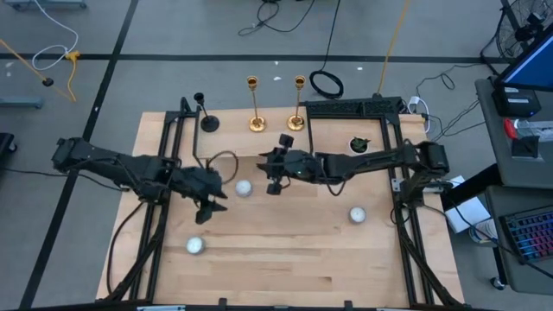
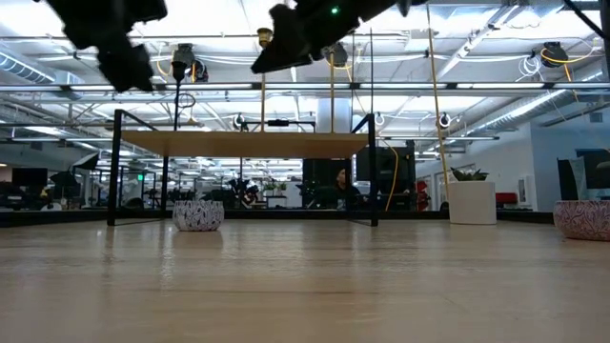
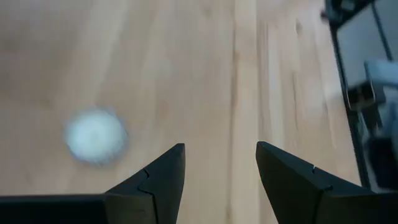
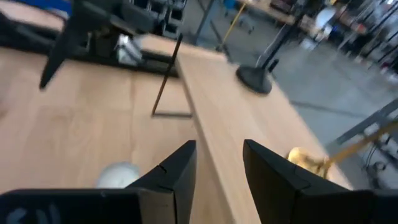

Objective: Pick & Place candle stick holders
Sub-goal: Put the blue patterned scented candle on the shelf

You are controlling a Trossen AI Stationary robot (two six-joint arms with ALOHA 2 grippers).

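Two tall gold candle stick holders [image 1: 256,108] [image 1: 297,104] stand upright on their round bases at the table's far edge. A shorter black holder [image 1: 206,114] stands to their left. My right gripper [image 1: 275,164] hovers open and empty above the table, just near of the gold pair. Its wrist view [image 4: 219,162] shows the black holder's base [image 4: 255,79] and one gold base [image 4: 305,158] ahead. My left gripper [image 1: 206,212] is open and empty above the table's left middle. Its wrist view [image 3: 221,165] looks down on wood and a small white round thing.
Three small white round things lie on the table [image 1: 244,187] [image 1: 357,214] [image 1: 195,245]; one shows in the left wrist view [image 3: 96,135]. A small potted plant [image 1: 359,144] stands at the far right. Black frame rails [image 1: 173,138] [image 1: 393,147] run along both sides.
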